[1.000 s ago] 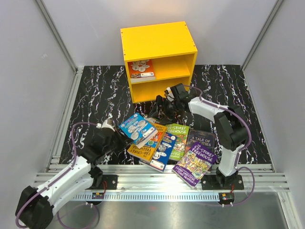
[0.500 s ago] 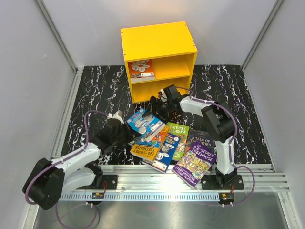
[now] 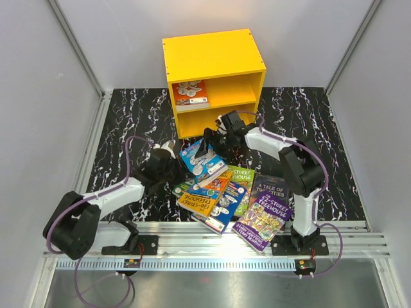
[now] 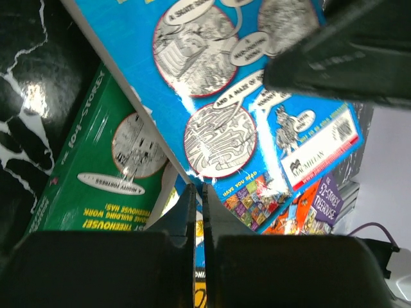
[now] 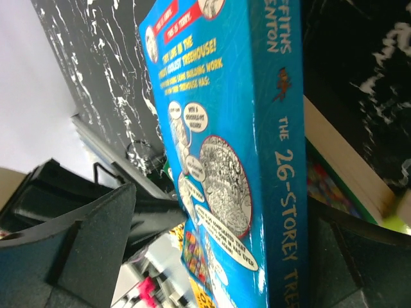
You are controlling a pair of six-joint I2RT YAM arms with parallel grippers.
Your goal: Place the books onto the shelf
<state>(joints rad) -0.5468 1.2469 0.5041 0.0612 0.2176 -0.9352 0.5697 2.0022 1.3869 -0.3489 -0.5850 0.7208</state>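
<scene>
Task status: only the first part is done, judged by count. Shelf (image 3: pixel 215 54): yellow, two front-facing compts. The upper compt. holds one orange-and-white book (image 3: pixel 190 94) at its left end, and this is the only book seen inside the shelf. Blue book (image 3: pixel 204 160) (spine reads "The 26-Storey Tre…"): just in front of the shelf, raised off the pile and tilted, not yet in either compt. Left claw (image 4: pixel 195 192): clenched on the blue book's edge, on the side away from the shelf. Right claw (image 3: pixel 209 144): spread wide, w/ one finger either side of the same book at the end nearer the shelf. No pinch is seen, and whether the fingers touch the covers can't be told. Probable step: a hand-over or a two-arm lift toward the shelf. Left to do: the pile (image 3: pixel 225 196) lying flat and overlapping on the black marbled surface (image 3: pixel 128 128), farther out in front of the shelf than the blue book. It incl. a green book (image 3: pixel 243 183), an orange book (image 3: pixel 198 200), a second blue one (image 3: pixel 223 205), a dark "A Tale of Two Cities" (image 3: pixel 273 186), a purple book (image 3: pixel 264 218) and another green book (image 4: pixel 96 167) partly hidden under the raised one. So approx. six books plus the held one remain.
</scene>
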